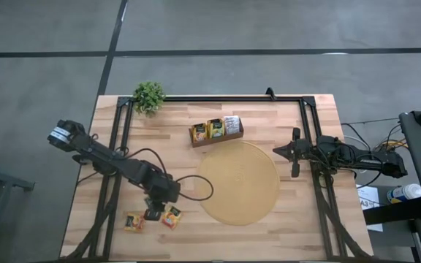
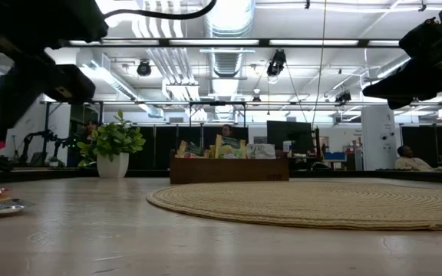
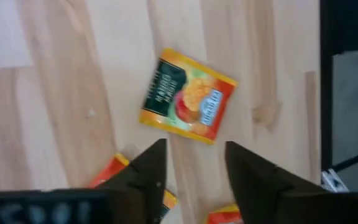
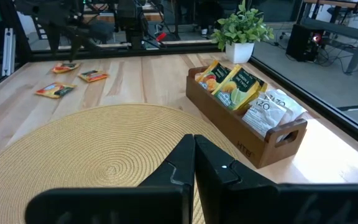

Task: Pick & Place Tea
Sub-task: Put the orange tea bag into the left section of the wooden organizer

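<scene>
the left gripper hangs open over a tea sachet on the table. the right gripper waits closed beside the round mat.

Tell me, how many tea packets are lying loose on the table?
3 can be seen, near the table's front-left corner: one sachet farthest left, one to its right, and one between them, partly hidden beneath the left gripper. More may be hidden.

Two orange sachets lie partly hidden behind the left tool's fingers.
</scene>
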